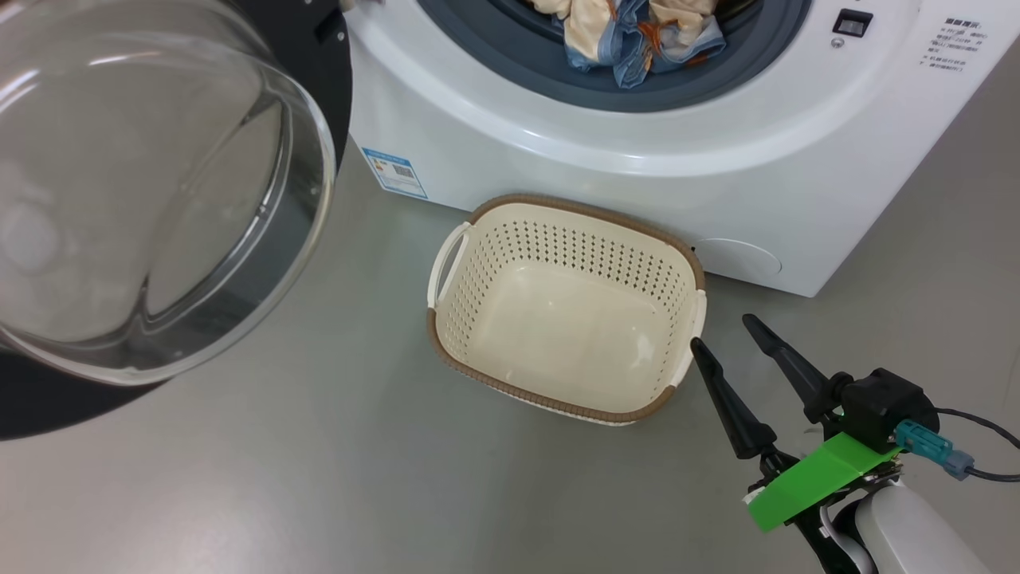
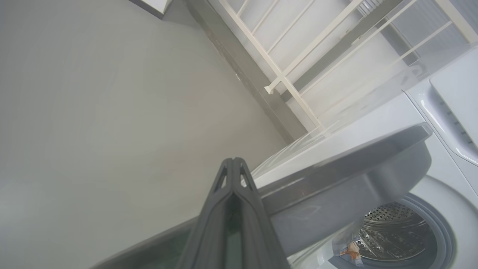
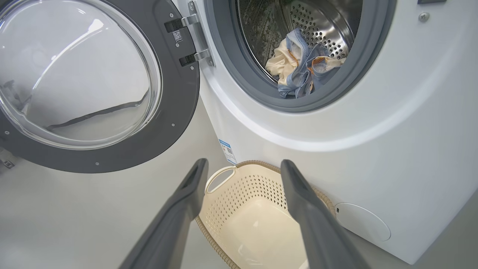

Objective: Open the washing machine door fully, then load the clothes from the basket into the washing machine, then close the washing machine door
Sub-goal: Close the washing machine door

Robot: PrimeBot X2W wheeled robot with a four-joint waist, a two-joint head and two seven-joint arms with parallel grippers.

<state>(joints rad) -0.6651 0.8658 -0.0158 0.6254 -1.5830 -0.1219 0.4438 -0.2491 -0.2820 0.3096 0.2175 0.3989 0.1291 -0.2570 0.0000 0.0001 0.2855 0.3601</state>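
The washing machine (image 1: 637, 183) (image 3: 392, 149) stands with its door (image 1: 159, 199) (image 3: 89, 86) swung wide to the left. The clothes (image 1: 637, 36) (image 3: 298, 63), blue and cream fabric, lie inside the drum at the seal's lower edge. The basket (image 1: 567, 307) (image 3: 254, 216) sits on the floor in front of the washer with nothing in it. My right gripper (image 1: 721, 331) (image 3: 244, 166) hangs open just right of the basket, holding nothing. My left gripper (image 2: 233, 162) is shut with nothing in it, its tips by the door's grey rim (image 2: 336, 175) and its glass.
Grey floor (image 1: 319, 446) spreads left of and in front of the basket. A white railing (image 2: 283, 71) and a wall base stand beyond the door in the left wrist view. A round service cover (image 3: 362, 222) sits low on the washer's front.
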